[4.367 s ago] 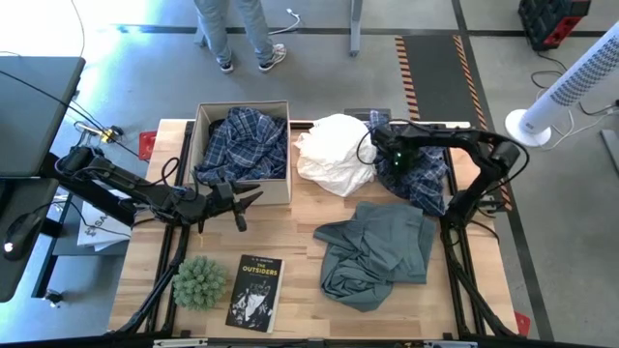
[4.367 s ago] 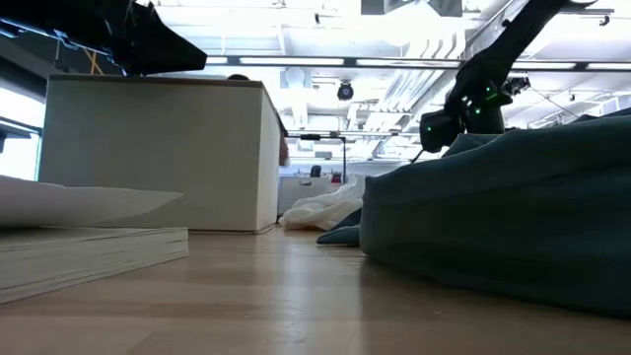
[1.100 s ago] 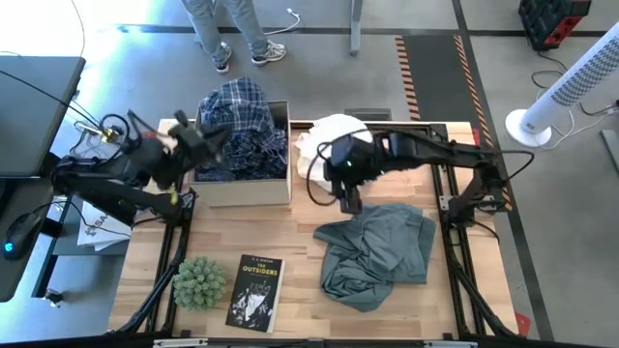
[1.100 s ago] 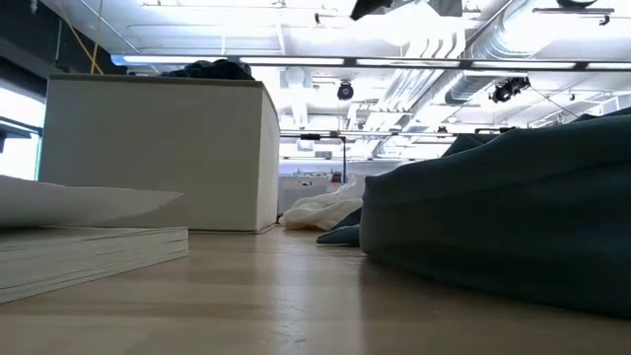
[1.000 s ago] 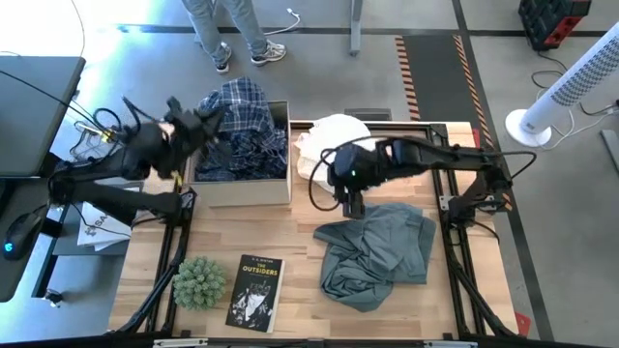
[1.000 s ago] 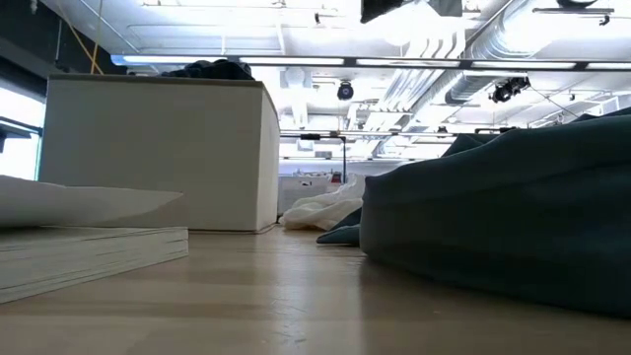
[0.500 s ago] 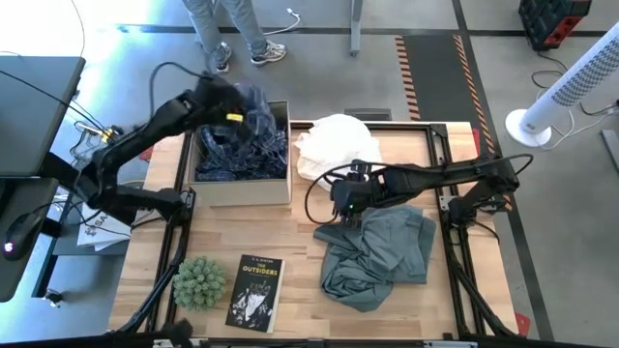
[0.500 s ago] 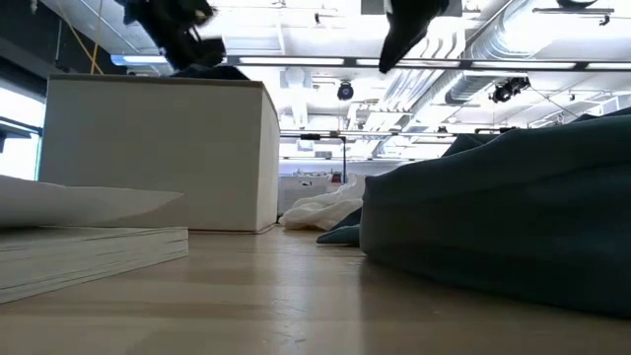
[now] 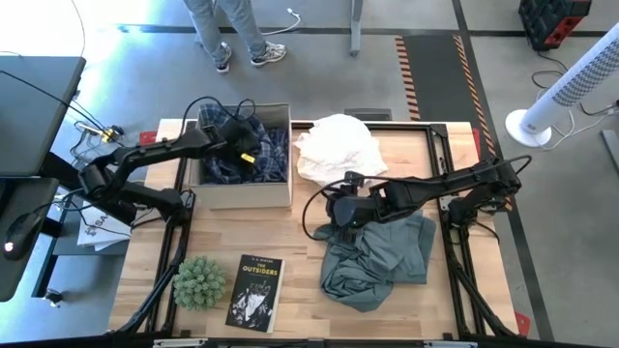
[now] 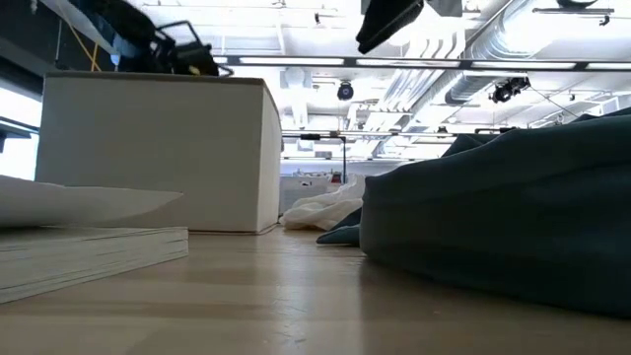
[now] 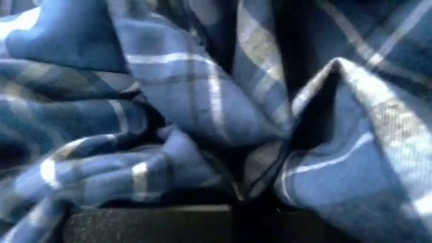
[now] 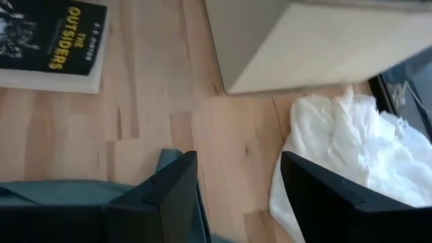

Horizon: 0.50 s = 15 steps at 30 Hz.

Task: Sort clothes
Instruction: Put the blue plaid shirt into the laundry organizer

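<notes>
Blue-and-white plaid shirts (image 9: pixel 253 155) lie in the white cardboard box (image 9: pixel 242 193) at the table's far left. My left gripper (image 9: pixel 237 145) is down inside the box among them; plaid cloth (image 11: pixel 202 115) fills its wrist view. A grey-green shirt (image 9: pixel 377 251) lies crumpled on the table right of centre, and it also shows in the low view (image 10: pixel 493 217). A white garment (image 9: pixel 334 145) lies bunched behind it. My right gripper (image 9: pixel 340 211) is open and empty, high above the grey-green shirt's far-left corner (image 12: pixel 81 196). My left gripper is shut on a plaid shirt inside the box, coming from above. Folds of the cloth gather toward one place (image 11: pixel 255 189) right in front of the gripper. The cloth hides the fingers, so which part and how many layers cannot be told. The shirt rests on the others.
A paperback book (image 9: pixel 255 290) and a small green plant (image 9: pixel 198 282) sit at the near left. The box's right wall (image 12: pixel 324 47) is close in front of my right gripper. A person's legs (image 9: pixel 232 29) stand beyond the far edge.
My left gripper has swung from the box's near side over it and gone down into the box with the plaid shirt, which now lies inside. My right gripper has risen from a plaid shirt right of the white garment and gone left and toward the near edge, to above the grey-green shirt's corner.
</notes>
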Each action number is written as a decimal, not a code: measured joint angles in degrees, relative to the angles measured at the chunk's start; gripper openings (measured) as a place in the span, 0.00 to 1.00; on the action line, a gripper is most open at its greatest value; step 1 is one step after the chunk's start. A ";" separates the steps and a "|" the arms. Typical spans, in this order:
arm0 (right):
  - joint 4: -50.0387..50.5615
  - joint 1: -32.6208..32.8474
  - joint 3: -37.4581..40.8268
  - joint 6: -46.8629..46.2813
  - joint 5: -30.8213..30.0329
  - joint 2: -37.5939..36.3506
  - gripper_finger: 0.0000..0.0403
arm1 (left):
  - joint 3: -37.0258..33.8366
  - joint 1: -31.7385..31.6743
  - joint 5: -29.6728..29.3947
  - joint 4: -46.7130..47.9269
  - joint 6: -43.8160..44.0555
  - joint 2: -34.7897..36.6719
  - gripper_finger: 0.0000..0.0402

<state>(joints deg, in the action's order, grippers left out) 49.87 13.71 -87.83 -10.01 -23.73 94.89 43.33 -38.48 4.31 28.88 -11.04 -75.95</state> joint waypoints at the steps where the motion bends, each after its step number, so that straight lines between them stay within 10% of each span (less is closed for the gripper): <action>1: -0.43 0.17 0.00 0.63 -0.04 0.00 0.52 | -0.45 -0.87 2.50 -1.84 -0.41 -0.88 0.00; 15: -1.08 0.33 0.00 1.06 -0.13 0.00 0.52 | 18.09 -1.24 7.02 9.25 9.44 13.12 0.00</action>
<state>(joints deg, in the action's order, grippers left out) 48.80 14.04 -87.83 -8.95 -23.86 94.89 61.42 -39.72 11.33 38.12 -1.59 -62.82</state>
